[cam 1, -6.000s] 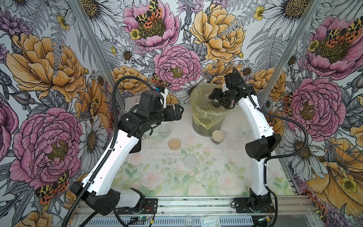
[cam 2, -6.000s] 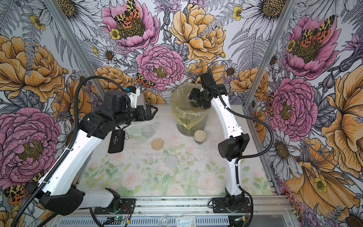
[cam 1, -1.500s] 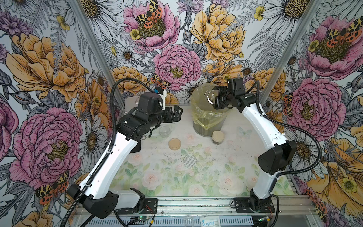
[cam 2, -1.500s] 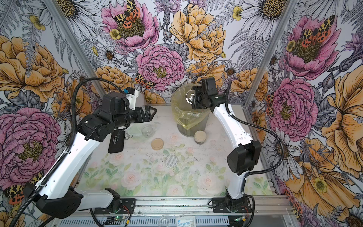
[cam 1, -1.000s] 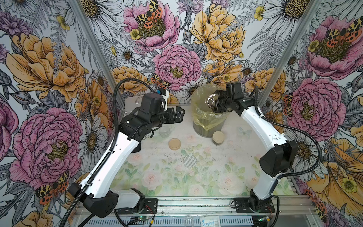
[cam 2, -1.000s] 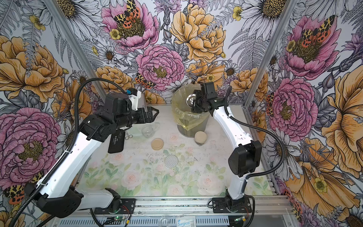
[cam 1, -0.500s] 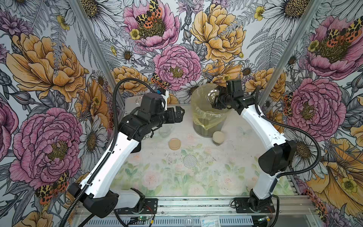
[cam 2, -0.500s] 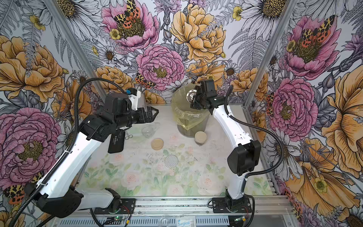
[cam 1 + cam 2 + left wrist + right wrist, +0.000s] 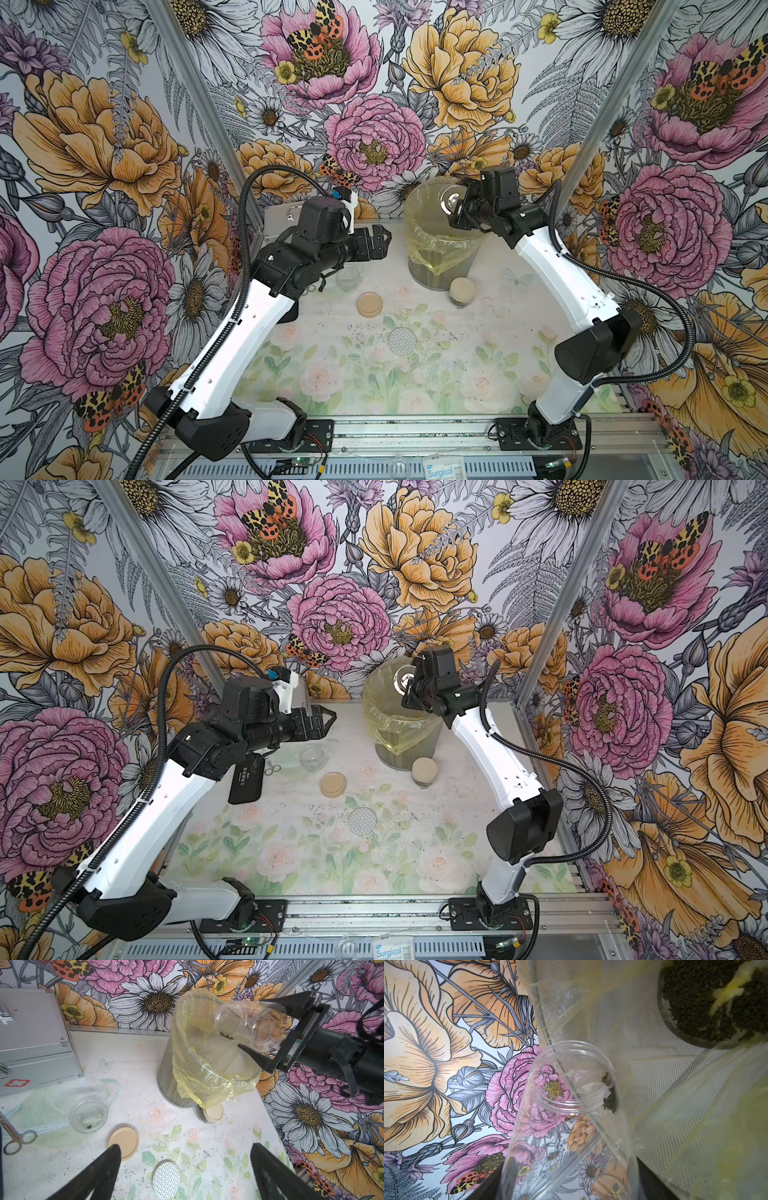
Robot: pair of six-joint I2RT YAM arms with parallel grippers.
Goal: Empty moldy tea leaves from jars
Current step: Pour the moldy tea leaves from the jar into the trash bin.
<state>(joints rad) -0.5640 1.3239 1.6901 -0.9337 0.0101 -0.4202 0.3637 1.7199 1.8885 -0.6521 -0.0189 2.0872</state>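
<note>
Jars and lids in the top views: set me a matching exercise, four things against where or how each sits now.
Things:
1 raised jar
2 tan-lidded jar
3 lidless jar
4 dotted lid

States:
A lying flat on the table
B held in the right gripper, tilted over the bin, a few tea leaves at its mouth
C upright and closed beside the bin's base
D upright near the loose tan lid, almost empty

Pairs: 1-B, 2-C, 3-D, 4-A.
</note>
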